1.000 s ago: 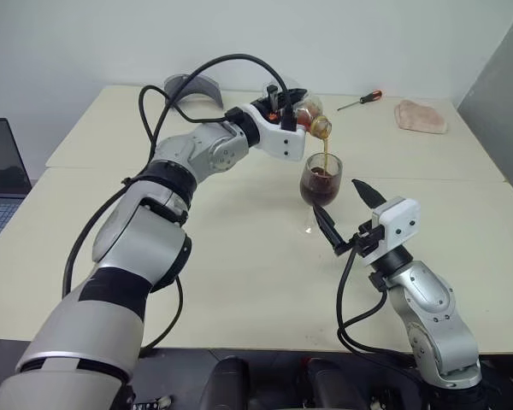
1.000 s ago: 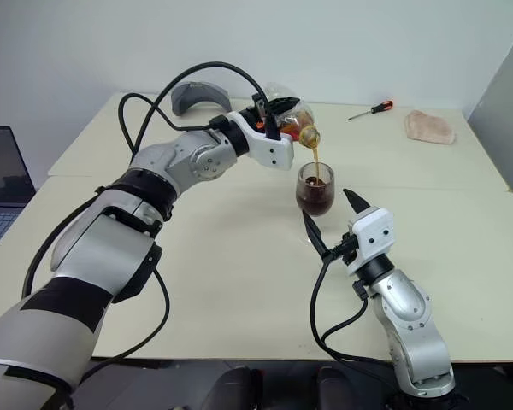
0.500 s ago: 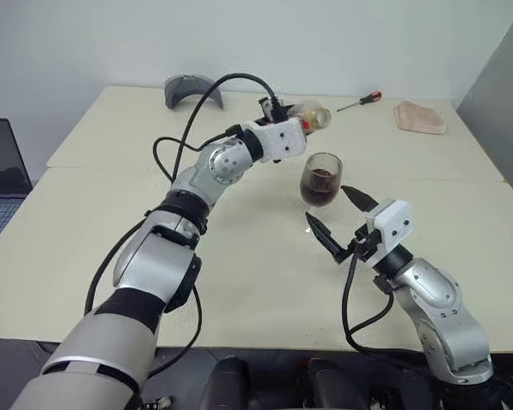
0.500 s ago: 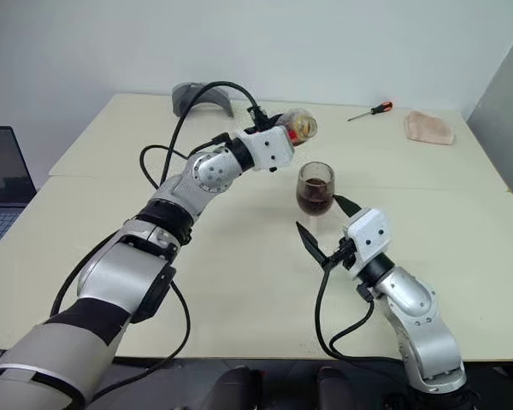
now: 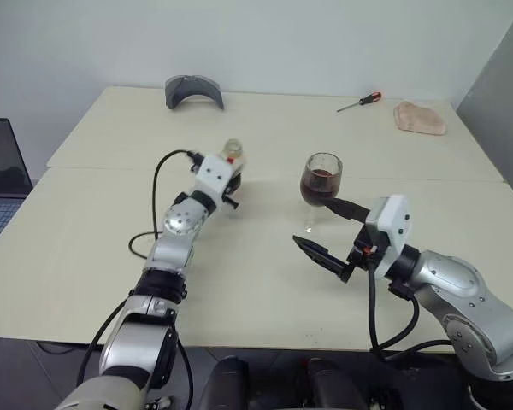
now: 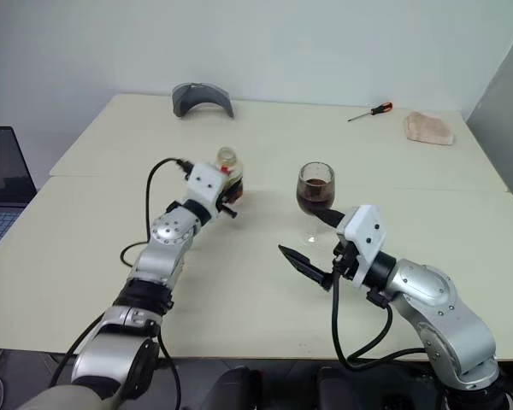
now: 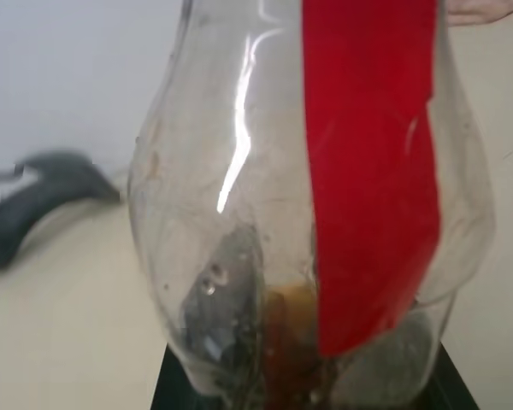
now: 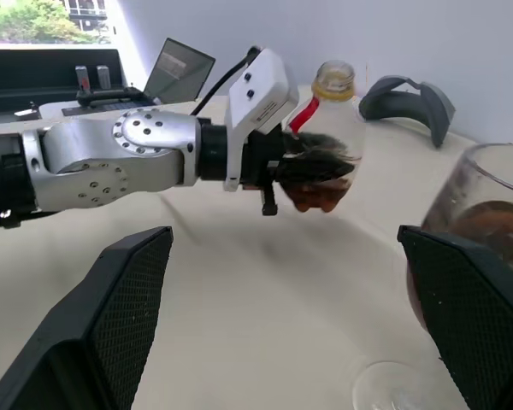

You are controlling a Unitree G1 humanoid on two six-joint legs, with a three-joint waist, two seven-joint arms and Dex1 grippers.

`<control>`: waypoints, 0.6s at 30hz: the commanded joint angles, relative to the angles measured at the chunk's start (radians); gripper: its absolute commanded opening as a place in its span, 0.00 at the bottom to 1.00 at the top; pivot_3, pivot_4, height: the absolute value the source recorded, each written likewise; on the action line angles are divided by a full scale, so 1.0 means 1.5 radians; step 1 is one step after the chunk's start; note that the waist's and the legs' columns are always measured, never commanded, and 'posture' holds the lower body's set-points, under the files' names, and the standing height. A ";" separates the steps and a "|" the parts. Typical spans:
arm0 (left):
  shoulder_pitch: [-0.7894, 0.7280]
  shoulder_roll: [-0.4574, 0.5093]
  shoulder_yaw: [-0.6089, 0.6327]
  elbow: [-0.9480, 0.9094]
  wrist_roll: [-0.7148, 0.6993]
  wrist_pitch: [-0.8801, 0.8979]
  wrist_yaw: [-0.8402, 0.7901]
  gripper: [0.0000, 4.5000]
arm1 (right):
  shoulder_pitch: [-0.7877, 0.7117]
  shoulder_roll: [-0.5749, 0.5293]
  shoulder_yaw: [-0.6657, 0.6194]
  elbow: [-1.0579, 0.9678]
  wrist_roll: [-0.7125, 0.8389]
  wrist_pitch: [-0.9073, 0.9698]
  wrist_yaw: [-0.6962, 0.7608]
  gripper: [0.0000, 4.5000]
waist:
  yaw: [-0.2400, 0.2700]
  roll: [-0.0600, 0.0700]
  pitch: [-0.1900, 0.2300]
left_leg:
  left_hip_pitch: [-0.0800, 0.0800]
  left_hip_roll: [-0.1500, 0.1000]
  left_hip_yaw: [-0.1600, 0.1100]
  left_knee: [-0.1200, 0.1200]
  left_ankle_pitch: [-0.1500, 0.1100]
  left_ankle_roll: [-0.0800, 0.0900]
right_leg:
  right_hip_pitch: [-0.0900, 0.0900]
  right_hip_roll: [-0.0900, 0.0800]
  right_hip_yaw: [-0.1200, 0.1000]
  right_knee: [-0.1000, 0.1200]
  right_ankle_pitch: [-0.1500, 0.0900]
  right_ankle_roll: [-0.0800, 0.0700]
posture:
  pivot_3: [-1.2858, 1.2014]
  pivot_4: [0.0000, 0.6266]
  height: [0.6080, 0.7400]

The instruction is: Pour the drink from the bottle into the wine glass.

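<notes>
Left gripper (image 8: 312, 166) level, clasping bottle (image 6: 227, 167)

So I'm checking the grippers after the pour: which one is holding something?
The left gripper: it is shut on the bottle, held upright. The right gripper stands open and empty beside the wine glass.

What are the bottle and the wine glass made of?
The bottle looks like thin, clear, shiny plastic: its see-through wall shows bright glints, and it has a red label. The wine glass seems to be clear, smooth glass: you can see the dark drink through its bowl, above a thin stem.
</notes>
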 commanded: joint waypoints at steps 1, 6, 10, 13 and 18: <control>0.005 0.015 0.044 -0.037 -0.038 0.039 0.007 0.17 | -0.030 0.001 0.010 -0.009 -0.001 0.022 -0.014 1.00 | 0.000 0.000 0.000 | 0.000 0.000 0.000 0.000 0.000 0.000 | 0.000 0.000 0.000 0.000 0.000 0.000 | 0.52 0.24 1.00; -0.021 0.040 0.096 0.046 -0.060 0.035 0.027 0.17 | -0.074 -0.018 0.037 0.008 0.013 0.031 0.036 1.00 | 0.002 0.000 0.000 | 0.000 -0.001 0.000 0.000 0.000 0.001 | 0.000 0.000 0.000 0.000 0.000 0.000 | 0.52 0.24 1.00; -0.055 0.046 0.117 0.117 -0.075 0.021 0.029 0.17 | -0.090 -0.018 0.053 0.026 0.000 0.024 0.048 1.00 | 0.002 -0.001 0.000 | 0.000 -0.001 -0.001 0.000 -0.001 0.001 | 0.001 0.000 -0.001 -0.001 0.000 0.000 | 0.52 0.24 1.00; -0.081 0.047 0.127 0.169 -0.086 0.007 0.017 0.17 | -0.099 -0.018 0.063 0.039 -0.010 0.017 0.055 1.00 | 0.002 -0.001 -0.001 | 0.000 -0.001 -0.001 0.000 -0.001 0.001 | 0.000 -0.001 -0.001 -0.001 0.000 0.000 | 0.52 0.24 1.00; -0.125 0.046 0.137 0.262 -0.103 -0.030 -0.023 0.17 | -0.119 -0.012 0.074 0.050 -0.008 0.019 0.057 1.00 | 0.002 -0.001 -0.001 | 0.000 -0.001 -0.001 0.000 -0.001 0.001 | 0.000 0.000 -0.001 -0.001 0.000 0.000 | 0.52 0.24 1.00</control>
